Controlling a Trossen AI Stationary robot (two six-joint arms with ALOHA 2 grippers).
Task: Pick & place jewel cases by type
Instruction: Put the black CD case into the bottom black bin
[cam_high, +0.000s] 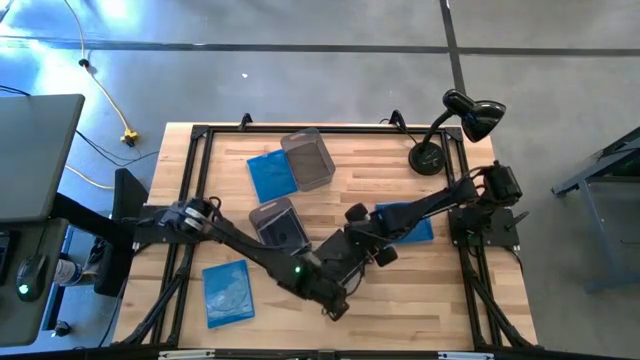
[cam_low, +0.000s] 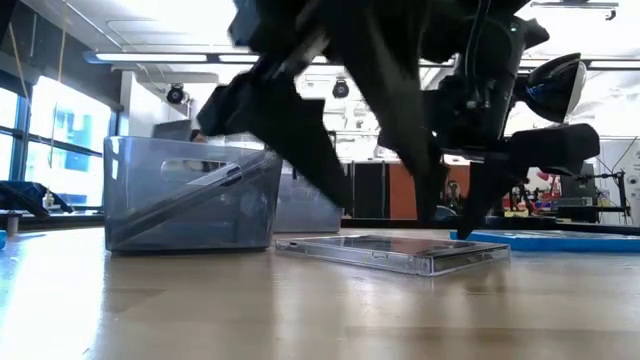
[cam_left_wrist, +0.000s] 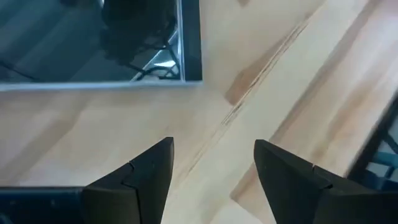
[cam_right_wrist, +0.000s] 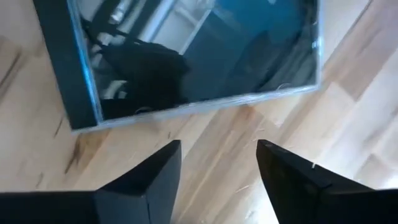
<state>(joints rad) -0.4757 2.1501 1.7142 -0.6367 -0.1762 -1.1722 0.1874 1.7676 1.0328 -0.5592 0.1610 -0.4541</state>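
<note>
While my right gripper (cam_right_wrist: 217, 171) hangs spread over the pale grained wooden counter (cam_right_wrist: 348, 124), a flat dark glossy jewel case (cam_right_wrist: 193, 56) lies just beyond its tips. Left gripper (cam_left_wrist: 212, 171), likewise spread, hovers beside the same case's clear-edged corner (cam_left_wrist: 180, 56).

A grey concrete floor (cam_high: 330, 60) surrounds the wooden worktop (cam_high: 440, 290). A black desk lamp (cam_high: 455, 125) stands at its far right corner. Windows (cam_low: 45, 150) and ceiling strip lights (cam_low: 150, 57) show behind.

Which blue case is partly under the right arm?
The blue case near the lamp; the right arm crosses it. The other two, by the far tub and at the front left, lie uncovered.
</note>
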